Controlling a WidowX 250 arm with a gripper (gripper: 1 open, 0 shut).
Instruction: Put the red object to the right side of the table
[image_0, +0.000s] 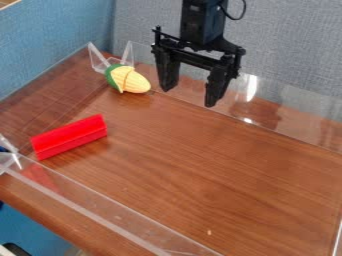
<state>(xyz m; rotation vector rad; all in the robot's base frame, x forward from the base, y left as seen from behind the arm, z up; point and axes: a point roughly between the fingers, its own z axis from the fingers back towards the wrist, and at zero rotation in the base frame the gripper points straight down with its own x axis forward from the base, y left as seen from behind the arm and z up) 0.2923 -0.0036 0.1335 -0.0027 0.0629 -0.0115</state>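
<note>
Nearest us, the bright red bar-shaped plastic block (70, 136) lies flat at the left of the glossy reddish-brown wood-grain worktop (201, 170), close to its clear acrylic wall. Farther back, the black tool (195, 85) hangs empty with prongs apart, beside the yellow-and-green corn toy (128, 79); we risk bumping that toy or the wall.

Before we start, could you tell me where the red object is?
The red object lies flat at the table's left side, near the acrylic wall, far from the gripper.

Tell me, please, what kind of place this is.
Probably a robot test bench: a glossy reddish-brown wooden table fenced by low clear acrylic walls, a black open pincer, and a bright red rectangular block.
</note>
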